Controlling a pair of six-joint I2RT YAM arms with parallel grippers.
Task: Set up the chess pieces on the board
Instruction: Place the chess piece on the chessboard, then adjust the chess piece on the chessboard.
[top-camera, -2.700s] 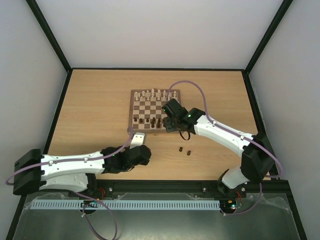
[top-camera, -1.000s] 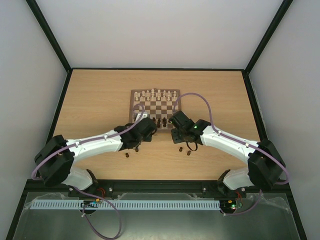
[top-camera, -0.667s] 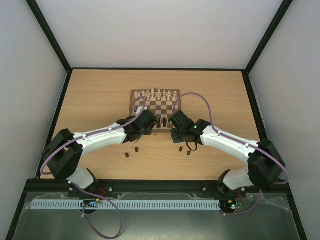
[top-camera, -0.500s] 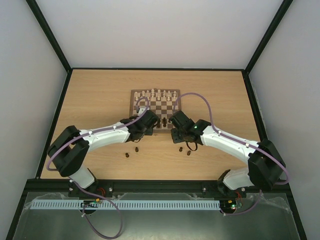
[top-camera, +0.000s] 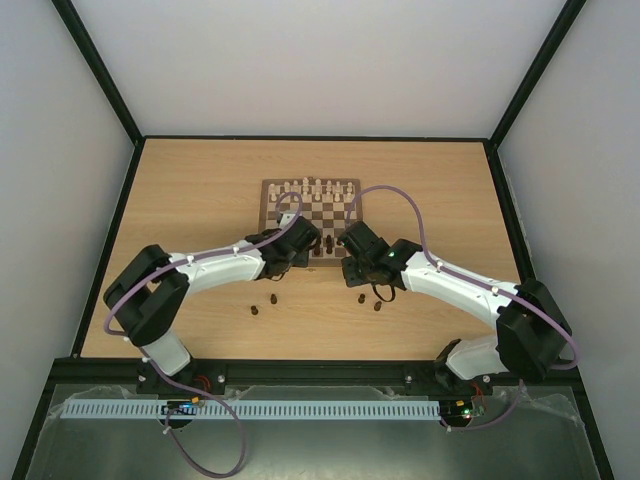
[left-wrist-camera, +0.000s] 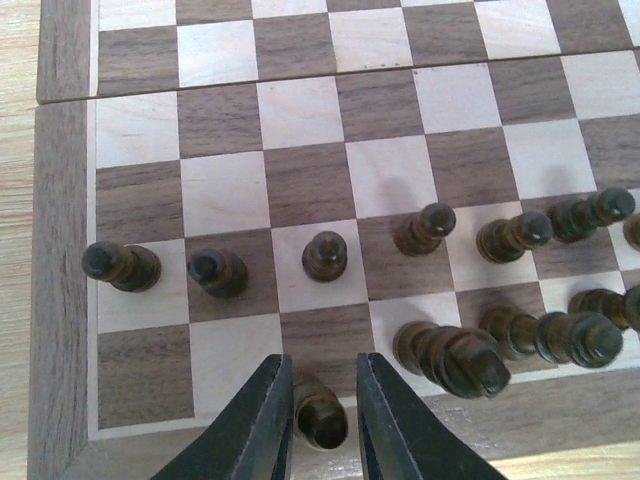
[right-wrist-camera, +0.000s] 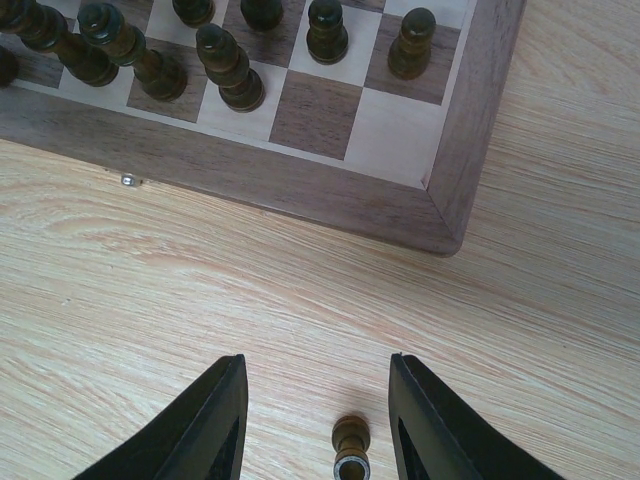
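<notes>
The board (top-camera: 270, 215) lies mid-table, with cream chessmen on its far rows and dark chess pieces (left-wrist-camera: 325, 256) on its near rows. My left gripper (left-wrist-camera: 324, 358) is over the board's near edge and is open, with a dark piece (left-wrist-camera: 322, 415) standing between its fingers. In the top view the left gripper (top-camera: 308, 240) is at the board's near side. My right gripper (right-wrist-camera: 316, 360) is open above the bare table just off the board's near right corner (right-wrist-camera: 450, 215). A loose dark piece (right-wrist-camera: 350, 450) stands between its fingers, lower down. The right gripper also shows in the top view (top-camera: 358, 270).
Several loose dark pieces stand on the tabletop in front of the board: two on the left (top-camera: 254, 309) (top-camera: 273, 297) and two on the right (top-camera: 361, 298) (top-camera: 377, 306). A heavy dark piece (left-wrist-camera: 455, 355) leans close to the right of my left fingers.
My left arm swung from the table at front left up to the board's near edge. My right gripper drew back off the board to the table and has held still since.
</notes>
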